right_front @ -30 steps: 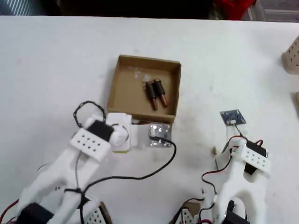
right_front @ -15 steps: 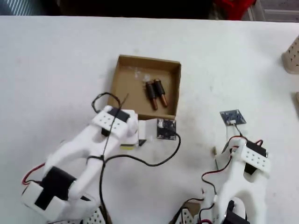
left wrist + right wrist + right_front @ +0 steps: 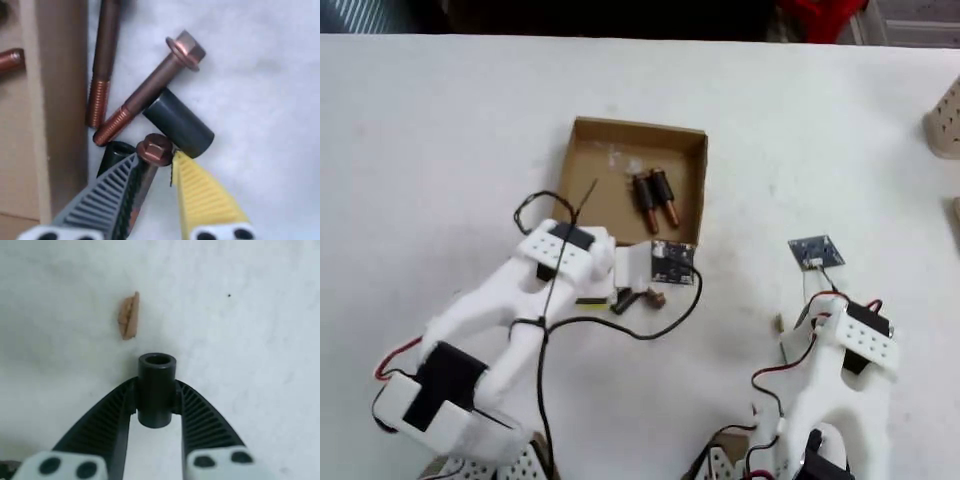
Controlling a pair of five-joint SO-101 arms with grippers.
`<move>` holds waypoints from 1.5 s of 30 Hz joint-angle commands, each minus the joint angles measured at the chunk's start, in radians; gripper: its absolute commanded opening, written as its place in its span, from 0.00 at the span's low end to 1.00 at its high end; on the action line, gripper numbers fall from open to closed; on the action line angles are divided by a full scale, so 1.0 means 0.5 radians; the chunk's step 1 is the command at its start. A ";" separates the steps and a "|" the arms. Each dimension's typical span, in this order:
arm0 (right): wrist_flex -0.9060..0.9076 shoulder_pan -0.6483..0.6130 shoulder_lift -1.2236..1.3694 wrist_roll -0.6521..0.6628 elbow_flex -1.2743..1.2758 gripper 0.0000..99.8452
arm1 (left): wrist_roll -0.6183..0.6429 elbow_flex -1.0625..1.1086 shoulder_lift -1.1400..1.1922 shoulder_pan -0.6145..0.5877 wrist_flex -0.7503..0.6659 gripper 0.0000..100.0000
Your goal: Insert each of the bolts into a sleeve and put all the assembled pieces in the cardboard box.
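Left arm swung in beside cardboard box (image 3: 638,127); left gripper (image 3: 155,159) pinches bolt (image 3: 156,146), loose bolt (image 3: 150,90) and spare sleeve (image 3: 182,127) crowding. Right gripper (image 3: 156,386) clamps sleeve (image 3: 157,362).

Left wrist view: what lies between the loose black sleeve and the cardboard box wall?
A slanted copper bolt by the sleeve, a straight copper bolt along the wall.

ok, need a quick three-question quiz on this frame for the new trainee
1. True or false: the right gripper is empty.
2. How many assembled pieces lie in the cardboard box? A: one. B: two. C: four.
3. Fill in: the left gripper is closed on a ____.
Key: 1 false, it holds a sleeve; 2 B; 3 bolt.
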 commanded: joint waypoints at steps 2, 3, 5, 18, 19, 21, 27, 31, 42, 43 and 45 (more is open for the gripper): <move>-0.017 -0.014 -0.023 0.028 -0.009 0.02 | -0.009 -0.015 0.014 -0.069 0.009 0.02; -0.017 -0.014 -0.023 0.028 -0.009 0.02 | -0.003 -0.028 0.014 -0.066 0.055 0.02; -0.017 -0.014 -0.023 0.028 -0.009 0.02 | 0.003 -0.037 0.014 -0.066 0.132 0.02; -0.017 -0.014 -0.023 0.028 -0.009 0.02 | 1.860 -0.181 0.014 -0.508 0.227 0.02; -0.017 -0.014 -0.023 0.028 -0.009 0.02 | 2.050 -0.181 0.014 -0.578 0.230 0.02; -0.017 -0.014 -0.023 0.028 -0.009 0.02 | 2.354 -0.181 0.014 -0.710 0.252 0.02; -0.017 -0.014 -0.023 0.028 -0.009 0.02 | 2.480 -0.181 -0.002 -0.888 0.264 0.04; -0.017 -0.014 -0.023 0.028 -0.009 0.02 | 2.476 -0.153 -0.183 -0.747 0.402 0.14; -0.017 -0.014 -0.023 0.028 -0.006 0.02 | 1.860 0.267 -0.812 -0.763 0.368 0.19; -0.017 -0.014 -0.023 0.028 -0.006 0.02 | 1.768 0.298 -0.833 -0.760 0.365 0.19; -0.017 -0.014 -0.023 0.028 -0.006 0.02 | 1.599 0.338 -0.833 -0.753 0.362 0.19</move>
